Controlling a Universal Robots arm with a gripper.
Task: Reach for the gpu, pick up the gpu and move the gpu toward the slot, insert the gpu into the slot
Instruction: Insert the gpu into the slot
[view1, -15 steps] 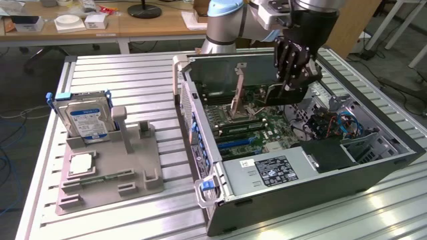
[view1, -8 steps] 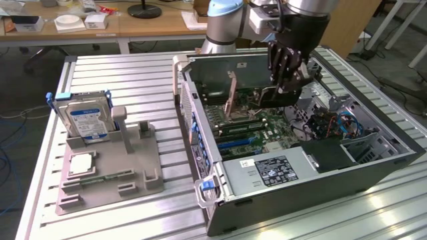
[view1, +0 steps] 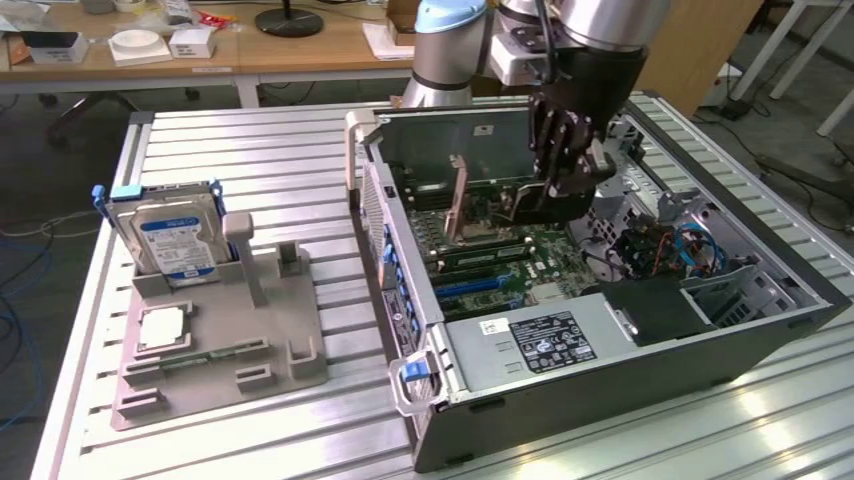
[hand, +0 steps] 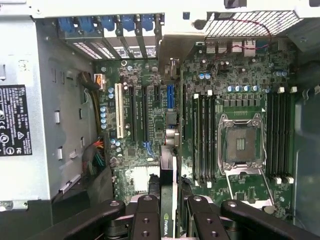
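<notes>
While the open computer case (view1: 601, 370) lies on its side, the gripper (view1: 547, 195) hangs inside it, directly over the motherboard (view1: 494, 270). Reaching and picking up look done. The wrist view shows the 2 fingers (hand: 147, 215) pressed together on the gpu (hand: 167, 170), which stands edge-on between them with a green logo on its edge. I judge the work to be in the carry or early insertion stage. The card sits just ahead of the gripper and above the board, roughly in line with the blue slot (hand: 170, 97), which lies further ahead. I cannot tell whether its edge touches any slot, and seating it is left to do.

From the exterior view come the arm's height over the case and, well apart from the gripper and outside the case, the hard drive (view1: 174, 235) upright in a grey holder (view1: 267, 340). From the wrist view come the pinch itself and the row of slots ahead of the card, which can also be seen in the exterior view.
</notes>
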